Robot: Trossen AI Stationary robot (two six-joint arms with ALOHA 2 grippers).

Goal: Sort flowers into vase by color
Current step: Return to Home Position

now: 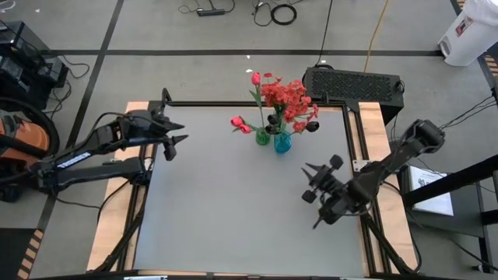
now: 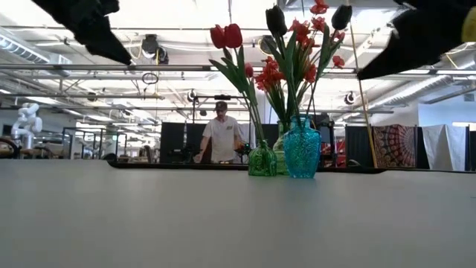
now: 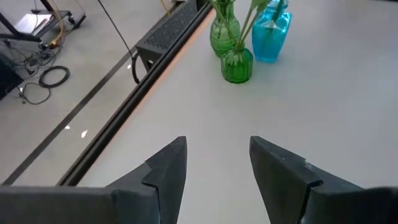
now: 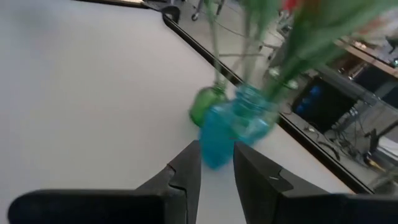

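**Heading for home, leaving the bouquets alone**

Starting from the flowers (image 1: 286,97): finding them all upright in a tight cluster of vases at the far middle of the table (image 1: 233,225). Seeing pinkish tulips (image 2: 227,36) rising from a green vase (image 2: 262,160), with red blossoms (image 2: 269,74) and dark buds (image 2: 276,18) spreading above the blue vase (image 2: 302,149). Not managing to trace every stem to its neck. Judging the sorting done, with only the retreat remaining.

Carrying nothing in either gripper. Holding the left gripper (image 1: 180,133) up off the table, well to the left of the vases, jaws partly open. Holding the right gripper (image 1: 308,183) near the vases on their near-right side, pointing toward them, jaws a narrow gap apart around nothing.

Calling for most care on the right: pulling straight back along the line of the jaws, away from the blue vase, before turning toward the table's right edge. Avoiding any sideways sweep, since the low view puts both arms level with the flower heads. Judging the vases light and top-heavy, so treating one brushed stem as enough to tip them. Leaving the jaws as they are. Expecting an easier path for the left, with nothing standing close to it.
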